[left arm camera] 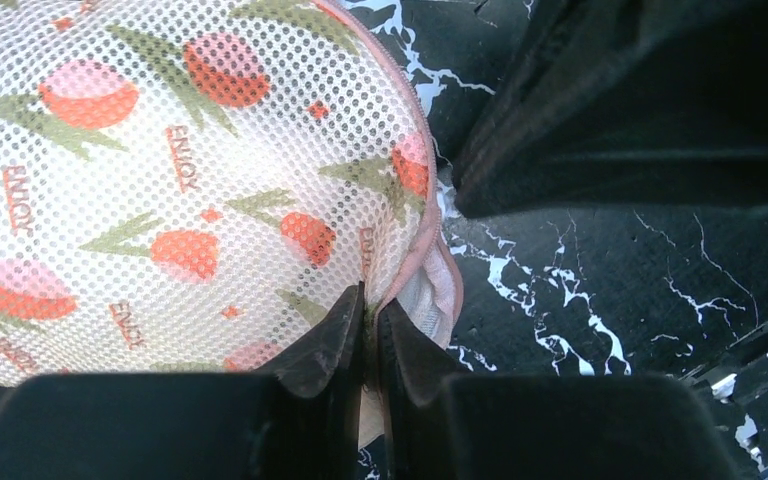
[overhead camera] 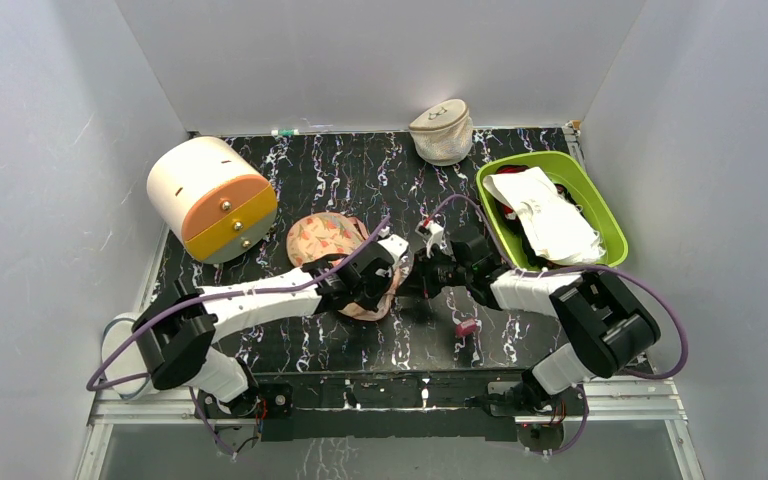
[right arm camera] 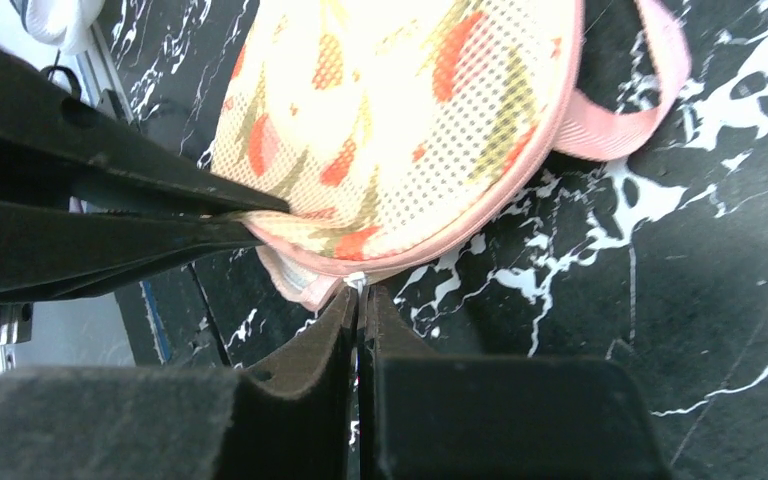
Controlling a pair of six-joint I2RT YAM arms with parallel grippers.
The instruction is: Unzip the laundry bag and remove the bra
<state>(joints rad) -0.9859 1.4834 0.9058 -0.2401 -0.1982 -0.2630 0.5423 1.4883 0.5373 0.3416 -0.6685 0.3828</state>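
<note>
Though tilted, "ENJOY" on laundry bag point(left arm camera: 160, 180)

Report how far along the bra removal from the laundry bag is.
Done: both grippers are on the laundry bag. In hand: left gripper pinches its pink-trimmed edge; right gripper is shut on a small white tab at the seam, probably the zipper pull. Left: the seam looks mostly closed, so unzipping and taking out the unseen bra remain.
</note>
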